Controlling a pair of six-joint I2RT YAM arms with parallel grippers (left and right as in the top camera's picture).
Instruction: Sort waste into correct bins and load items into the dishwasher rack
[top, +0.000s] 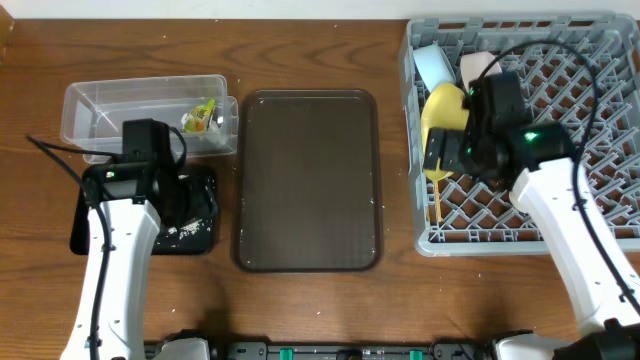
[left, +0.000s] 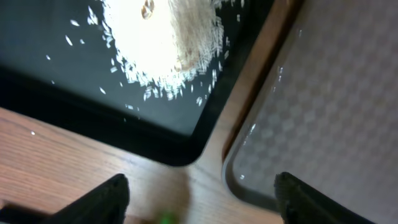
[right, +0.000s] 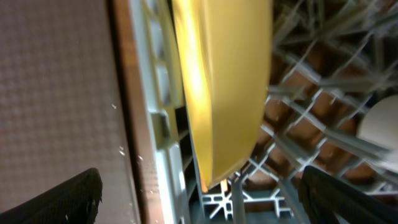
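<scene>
The grey dishwasher rack (top: 560, 140) stands at the right. A yellow plate (top: 443, 108) stands on edge at its left side, with a light blue bowl (top: 434, 65) and a pinkish-white bowl (top: 478, 66) behind it. Chopsticks (top: 438, 205) lie below the plate. My right gripper (top: 440, 155) is open, its fingers wide on either side of the plate's edge (right: 227, 87). My left gripper (top: 178, 203) is open and empty over the black tray (top: 90, 235), which holds rice crumbs (left: 161, 43). The wrapper (top: 200, 117) lies in the clear tub (top: 100, 105). I cannot pick out the cup.
A large brown serving tray (top: 308, 180) lies between the bins and the rack; its corner also shows in the left wrist view (left: 323, 112). A whitish rounded thing (right: 379, 127) sits in the rack at the right edge of the right wrist view.
</scene>
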